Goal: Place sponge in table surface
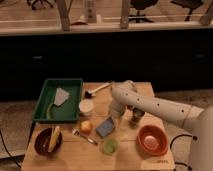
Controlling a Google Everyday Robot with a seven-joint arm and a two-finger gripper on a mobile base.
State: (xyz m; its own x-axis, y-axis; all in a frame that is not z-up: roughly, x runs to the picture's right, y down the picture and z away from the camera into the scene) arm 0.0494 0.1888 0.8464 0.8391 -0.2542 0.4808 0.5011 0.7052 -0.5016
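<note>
White arm reaches in from the right; gripper [114, 117] low over mid-table, beside a dark jar [136, 116]. Small flat blue-grey rectangular sponge [105, 127] sits tilted right at the gripper's tip, just below and left of it, touching or nearly so. Whether the gripper grasps it or has let go: cannot tell. Sponge lies at the light tan wooden table surface [127, 152], between round orange fruit [86, 126] and small green cup [109, 146]. Green rectangular tray [70, 114] well apart, far left.
</note>
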